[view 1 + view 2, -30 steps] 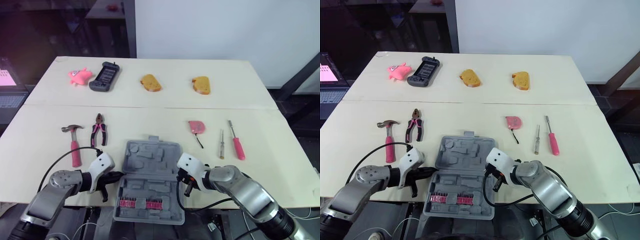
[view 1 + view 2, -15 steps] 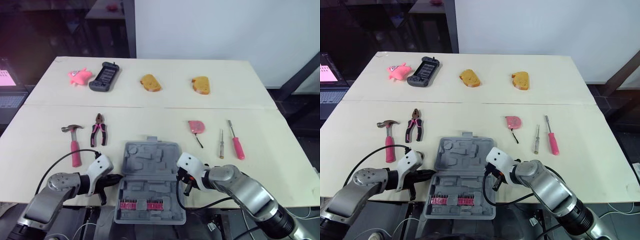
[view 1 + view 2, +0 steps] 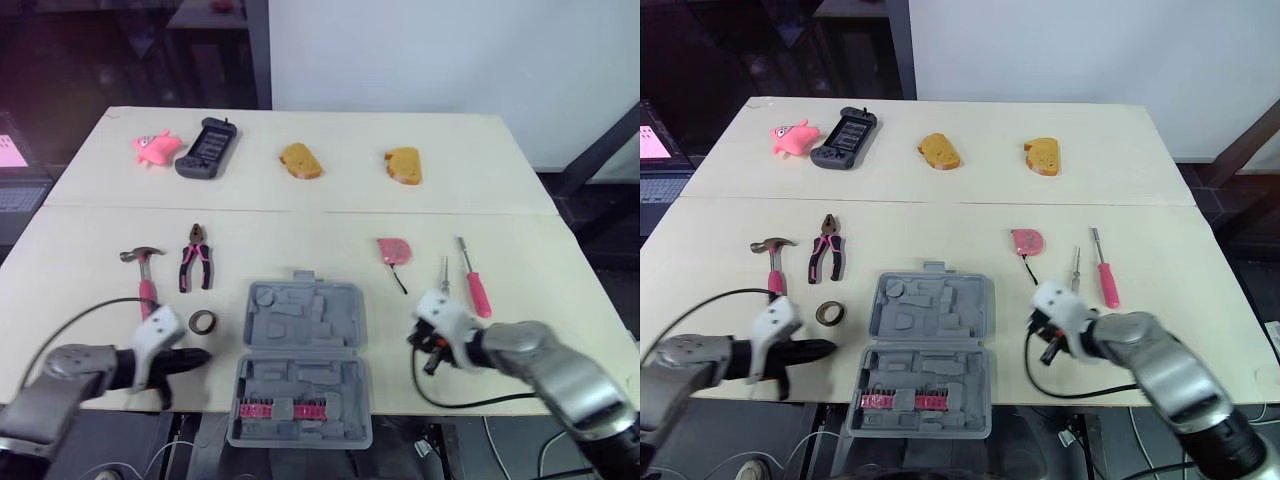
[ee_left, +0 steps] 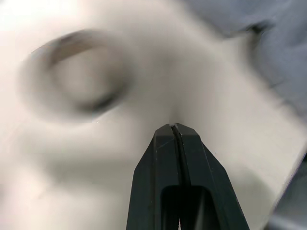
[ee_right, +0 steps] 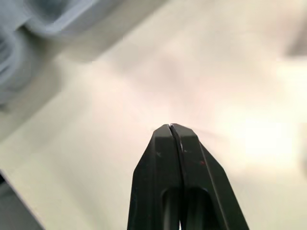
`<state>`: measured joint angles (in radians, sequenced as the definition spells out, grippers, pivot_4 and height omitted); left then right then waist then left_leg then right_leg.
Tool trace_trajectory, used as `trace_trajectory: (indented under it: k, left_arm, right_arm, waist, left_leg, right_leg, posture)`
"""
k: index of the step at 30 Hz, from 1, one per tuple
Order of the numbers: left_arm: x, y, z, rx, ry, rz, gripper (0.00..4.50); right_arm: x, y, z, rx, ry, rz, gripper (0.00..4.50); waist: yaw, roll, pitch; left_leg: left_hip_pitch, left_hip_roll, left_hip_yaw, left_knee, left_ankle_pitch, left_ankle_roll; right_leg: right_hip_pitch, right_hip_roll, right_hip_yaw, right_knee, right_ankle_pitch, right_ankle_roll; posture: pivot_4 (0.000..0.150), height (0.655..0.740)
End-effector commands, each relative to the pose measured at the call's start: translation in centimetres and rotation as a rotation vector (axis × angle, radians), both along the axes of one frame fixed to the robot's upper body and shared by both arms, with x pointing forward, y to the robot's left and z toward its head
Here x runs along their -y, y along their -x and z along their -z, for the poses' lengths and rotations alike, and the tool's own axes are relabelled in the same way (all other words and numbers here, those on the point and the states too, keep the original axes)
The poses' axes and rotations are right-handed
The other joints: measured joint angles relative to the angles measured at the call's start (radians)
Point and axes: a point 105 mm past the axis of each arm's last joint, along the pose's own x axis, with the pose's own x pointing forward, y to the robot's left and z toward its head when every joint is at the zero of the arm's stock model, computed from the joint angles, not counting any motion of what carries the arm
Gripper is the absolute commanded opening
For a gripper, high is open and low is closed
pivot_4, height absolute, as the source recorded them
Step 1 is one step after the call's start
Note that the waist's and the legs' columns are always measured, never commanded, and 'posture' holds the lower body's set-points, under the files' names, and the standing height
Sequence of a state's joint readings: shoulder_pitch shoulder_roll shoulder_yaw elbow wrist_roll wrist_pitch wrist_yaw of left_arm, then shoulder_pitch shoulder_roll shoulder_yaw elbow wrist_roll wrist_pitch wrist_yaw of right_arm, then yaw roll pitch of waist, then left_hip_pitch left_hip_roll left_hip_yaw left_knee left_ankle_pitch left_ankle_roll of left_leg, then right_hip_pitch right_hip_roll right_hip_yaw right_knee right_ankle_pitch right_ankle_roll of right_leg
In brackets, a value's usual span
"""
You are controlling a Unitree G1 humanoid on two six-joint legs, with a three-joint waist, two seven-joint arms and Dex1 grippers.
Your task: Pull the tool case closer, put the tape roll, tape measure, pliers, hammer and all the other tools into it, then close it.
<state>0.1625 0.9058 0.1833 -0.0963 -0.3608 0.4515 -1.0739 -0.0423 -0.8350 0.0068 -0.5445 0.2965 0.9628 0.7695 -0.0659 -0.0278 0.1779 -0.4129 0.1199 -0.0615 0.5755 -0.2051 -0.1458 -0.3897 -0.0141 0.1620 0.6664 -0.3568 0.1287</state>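
Note:
The grey tool case (image 3: 300,360) lies open at the table's front edge, with a row of pink bits in its near half. To its left lie the tape roll (image 3: 202,322), the pliers (image 3: 194,268) and the pink-handled hammer (image 3: 145,275). The pink tape measure (image 3: 393,250), a small screwdriver (image 3: 444,277) and a pink screwdriver (image 3: 472,280) lie to its right. My left gripper (image 3: 201,356) is shut and empty, just in front of the tape roll (image 4: 76,72), left of the case. My right gripper (image 3: 430,363) is shut and empty, right of the case (image 5: 48,19).
On the far half of the table lie a pink toy (image 3: 155,147), a dark handheld device (image 3: 205,148) and two pieces of bread (image 3: 300,162) (image 3: 403,166). A seam crosses the table between the two halves. The case overhangs the front edge.
Both grippers have drawn away from the case's sides, the left one leftward and the right one rightward. The tape roll, hidden behind my left gripper before, now shows.

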Motion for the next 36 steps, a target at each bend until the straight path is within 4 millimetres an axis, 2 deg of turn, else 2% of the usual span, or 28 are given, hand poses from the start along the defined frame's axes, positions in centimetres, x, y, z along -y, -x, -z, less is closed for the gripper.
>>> trace_trajectory:
  k: [1, 5, 8, 9, 13, 15, 21, 27, 29, 31, 34, 36]
  left_arm:
    - [-3.3, -0.1, -4.9, 0.106, 0.089, -0.039, 0.00]
    - [-8.8, 0.8, -6.5, 0.131, 0.041, -0.176, 0.00]
    - [-12.6, 1.4, -6.7, 0.150, -0.009, -0.296, 0.85]
    - [-13.0, 1.5, -6.7, 0.152, -0.013, -0.307, 1.39]
    - [-17.1, 2.4, -6.9, 0.188, -0.060, -0.451, 3.44]
    - [-18.0, 2.4, -6.9, 0.203, -0.078, -0.480, 4.49]
    - [-19.8, 3.1, -6.9, 0.221, -0.100, -0.541, 4.50]
    - [-19.6, 1.9, -7.0, 0.263, -0.103, -0.536, 4.50]
    - [-18.8, 1.3, -6.7, 0.269, -0.083, -0.507, 4.50]
    - [-16.9, 0.3, -6.1, 0.266, -0.037, -0.443, 4.50]
    - [-12.2, -1.5, -5.7, 0.283, 0.071, -0.318, 4.50]
    - [-9.5, -2.3, -5.4, 0.288, 0.084, -0.288, 4.50]
  right_arm:
    - [4.2, -0.3, -4.3, 0.209, -0.095, 0.047, 0.02]
    - [10.2, 1.5, -5.2, 0.286, -0.078, 0.106, 0.02]
    - [14.1, 3.2, -4.7, 0.264, -0.084, 0.166, 0.81]
    - [14.5, 3.5, -4.7, 0.263, -0.096, 0.172, 1.36]
    - [20.0, 5.2, -4.1, 0.285, -0.040, 0.295, 3.35]
    - [21.5, 5.8, -3.6, 0.278, -0.008, 0.327, 4.43]
    - [23.6, 7.3, -3.0, 0.289, -0.009, 0.400, 4.47]
    - [22.6, 6.6, -2.7, 0.310, -0.034, 0.389, 4.47]
    - [21.4, 5.9, -3.1, 0.325, -0.054, 0.359, 4.47]
    - [18.7, 4.5, -4.4, 0.372, -0.111, 0.295, 4.47]
    - [12.9, 2.5, -6.5, 0.406, -0.197, 0.152, 4.47]
    - [9.1, 1.8, -8.1, 0.416, -0.270, 0.058, 4.47]
  waist:
    - [0.012, -0.002, 0.002]
    - [0.024, -0.001, 0.004]
    - [0.021, 0.003, 0.007]
    - [0.020, 0.003, 0.007]
    - [0.013, 0.002, 0.008]
    - [0.006, 0.002, 0.009]
    - [-0.006, 0.003, 0.008]
    - [-0.004, 0.004, 0.008]
    - [-0.003, 0.004, 0.008]
    - [-0.004, 0.006, 0.008]
    - [-0.004, 0.014, 0.008]
    - [-0.003, 0.015, 0.008]
  left_leg:
    - [-0.001, 0.000, 0.000, 0.000, 0.000, 0.000]
    - [-0.002, 0.000, 0.000, 0.000, -0.001, 0.002]
    - [-0.002, 0.000, 0.001, 0.000, -0.002, 0.003]
    - [-0.002, 0.000, 0.001, 0.001, -0.002, 0.003]
    - [0.000, 0.000, 0.001, 0.001, -0.002, 0.002]
    - [0.001, 0.000, 0.002, 0.003, -0.001, 0.002]
    - [0.004, 0.000, 0.002, 0.002, -0.001, 0.002]
    - [0.004, 0.000, 0.002, 0.001, -0.001, 0.001]
    - [0.004, 0.000, 0.002, 0.001, 0.000, 0.000]
    - [0.004, 0.000, 0.002, 0.002, 0.000, -0.001]
    - [0.004, 0.000, 0.002, 0.002, 0.002, -0.004]
    - [0.004, 0.000, 0.002, 0.002, 0.003, -0.006]
  right_leg:
    - [0.000, 0.000, 0.000, 0.000, 0.000, 0.000]
    - [0.000, -0.001, -0.001, -0.002, -0.001, 0.000]
    - [0.000, -0.001, -0.001, -0.002, -0.002, -0.002]
    - [0.000, 0.000, -0.001, -0.002, -0.002, -0.002]
    - [0.000, 0.000, -0.001, -0.001, -0.002, -0.003]
    - [0.000, -0.001, -0.001, -0.002, -0.002, -0.003]
    - [0.004, -0.001, 0.000, 0.000, -0.002, -0.003]
    - [0.004, -0.001, 0.000, 0.001, -0.001, -0.001]
    - [0.005, -0.001, 0.000, 0.002, -0.001, -0.001]
    - [0.005, -0.001, 0.000, 0.002, -0.001, -0.001]
    - [0.006, -0.001, 0.000, 0.003, 0.001, 0.001]
    - [0.006, -0.001, 0.001, 0.005, 0.002, 0.003]
  posture:
    - [0.150, 0.7395]
    - [0.150, 0.7395]
    - [0.150, 0.7395]
    - [0.150, 0.7395]
    - [0.150, 0.7395]
    - [0.150, 0.7395]
    - [0.150, 0.7395]
    - [0.150, 0.7395]
    - [0.150, 0.7395]
    - [0.150, 0.7395]
    - [0.150, 0.7395]
    - [0.150, 0.7395]
